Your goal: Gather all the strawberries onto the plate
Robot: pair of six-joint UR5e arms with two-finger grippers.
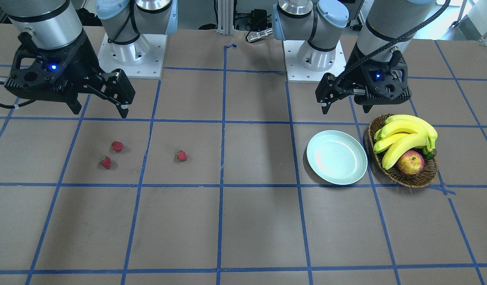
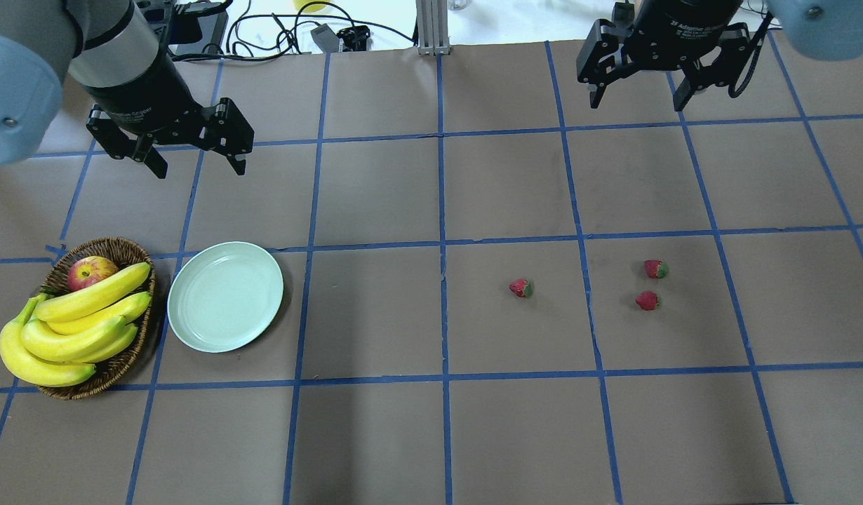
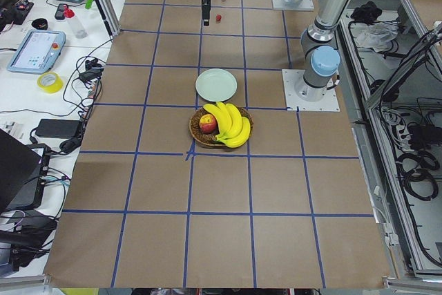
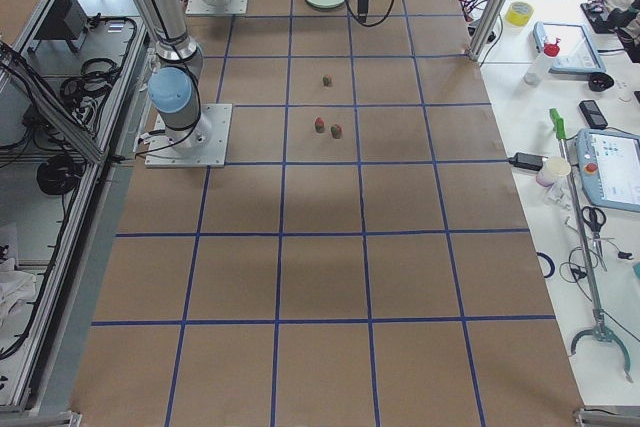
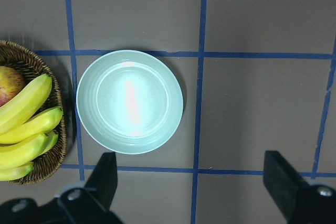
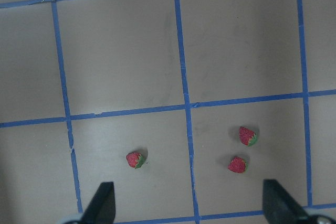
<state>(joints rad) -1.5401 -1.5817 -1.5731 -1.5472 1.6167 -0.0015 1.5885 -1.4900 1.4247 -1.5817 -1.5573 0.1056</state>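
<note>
1. A brown paper-covered table [image 2: 375,315], marked into squares by blue tape, fills the overhead view.
2. At the far left sits one brown woven wicker basket [image 2: 126,245] holding one bunch of yellow bananas [image 2: 74,322] and one red-yellow apple [image 2: 91,272].
3. Just right of the basket lies one round, shallow, mint-green plate [image 2: 224,296], with nothing on it.
4. Above the plate, in the upper left of the frame, the black two-finger left gripper [image 2: 200,168] hangs with its jaws spread wide and nothing between them.
5. Three small red strawberries with green caps lie on the table right of centre, well apart from the plate: one alone [image 2: 521,287], then a close pair further right, one [image 2: 654,268] above the other [image 2: 647,301].
6. Their caps appear to point toward the frame's right, so each long axis probably runs roughly left to right.
7. In the upper right, the black two-finger right gripper [image 2: 637,105] is also spread wide and carries nothing.
8. The pair lies almost straight below it in the frame, the single berry down and to the left. The right arm is clearly the nearer one for the first pick.
</note>
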